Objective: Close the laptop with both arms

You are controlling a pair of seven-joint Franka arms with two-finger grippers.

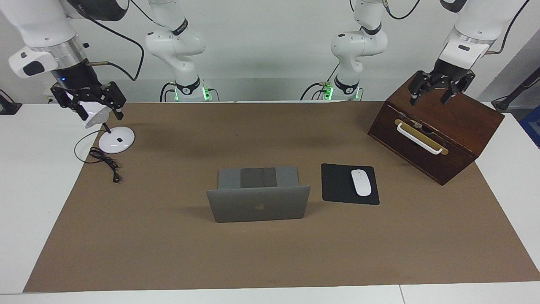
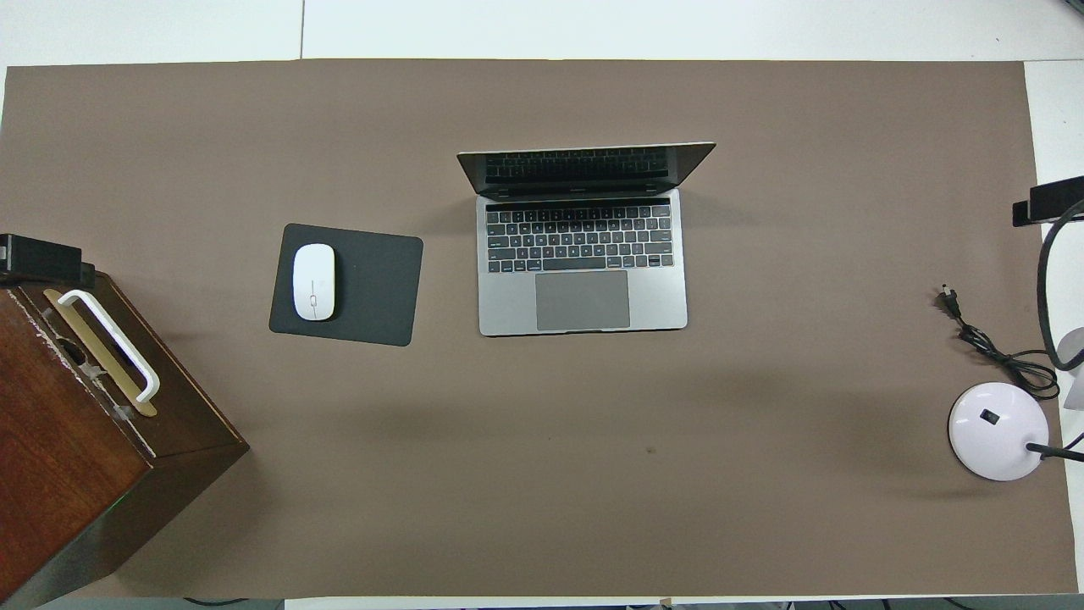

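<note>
Facing view: the laptop (image 1: 258, 198), thin matte silver-grey metal, is sitting open mid-table on the brown paper-like mat (image 1: 270, 253), its lid upright with the dark logo showing and the flat grey palm rest visible above it. Beside it, toward my left arm's end, a smooth white mouse (image 1: 361, 182) is lying on a flat black rectangular mouse pad (image 1: 349, 184). My left gripper (image 1: 434, 86) is hanging with fingers spread over the dark polished wooden box (image 1: 434, 135), which is sitting closed, showing a white handle on a brass-coloured plate. My right gripper (image 1: 93, 100) is hanging with fingers spread in front of the white lamp shade, holding nothing.

Overhead view: the laptop (image 2: 583, 254) is showing black keys and a grey trackpad, its screen dark. A black cord (image 2: 999, 352) is lying coiled beside the lamp base (image 2: 998, 429).
</note>
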